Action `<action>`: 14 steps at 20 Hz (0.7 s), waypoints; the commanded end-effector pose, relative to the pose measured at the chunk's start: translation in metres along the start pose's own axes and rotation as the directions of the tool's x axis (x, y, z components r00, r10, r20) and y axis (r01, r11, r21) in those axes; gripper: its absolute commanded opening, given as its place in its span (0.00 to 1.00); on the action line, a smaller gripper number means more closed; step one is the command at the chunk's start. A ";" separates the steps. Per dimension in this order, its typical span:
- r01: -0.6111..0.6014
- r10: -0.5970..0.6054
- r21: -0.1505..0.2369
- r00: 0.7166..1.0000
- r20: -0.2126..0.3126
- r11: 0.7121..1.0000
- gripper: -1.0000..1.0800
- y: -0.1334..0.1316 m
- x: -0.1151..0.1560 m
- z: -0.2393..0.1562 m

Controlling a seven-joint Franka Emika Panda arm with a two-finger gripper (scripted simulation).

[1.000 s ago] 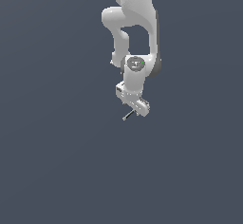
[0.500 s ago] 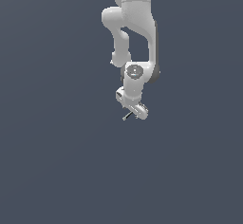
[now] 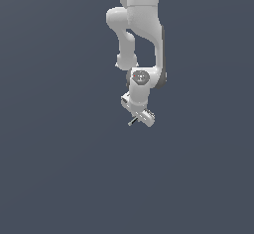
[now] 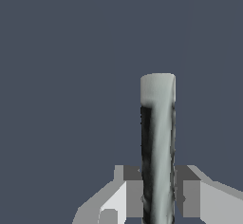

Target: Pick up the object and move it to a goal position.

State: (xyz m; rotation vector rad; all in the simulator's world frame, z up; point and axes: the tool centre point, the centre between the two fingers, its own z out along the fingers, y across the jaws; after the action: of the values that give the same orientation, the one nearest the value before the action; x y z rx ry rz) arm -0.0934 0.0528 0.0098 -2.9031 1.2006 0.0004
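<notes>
- gripper closed on the object; fingers touching both sides of shaft
- obj's long axis runs straight out past fingertips; pokes toward exterior view's left
- no goal marker visible

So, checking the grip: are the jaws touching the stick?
Touching. In the wrist view the stick sits squeezed between both fingers, with no gap showing either side.

Arm top cut off by frame edge; object lower end hidden between fingers, tiny in exterior view.
</notes>
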 end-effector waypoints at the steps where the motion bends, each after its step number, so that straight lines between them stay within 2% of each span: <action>1: 0.000 0.000 0.000 1.000 0.000 1.000 0.00 0.000 0.000 0.000; 8: 0.000 0.000 0.000 1.000 0.000 1.000 0.00 -0.001 -0.001 -0.001; 14: 0.000 0.000 0.000 1.000 0.000 1.000 0.00 -0.007 -0.014 -0.015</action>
State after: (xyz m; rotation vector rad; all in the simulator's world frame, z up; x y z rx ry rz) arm -0.0968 0.0627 0.0199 -2.9026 1.2027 0.0013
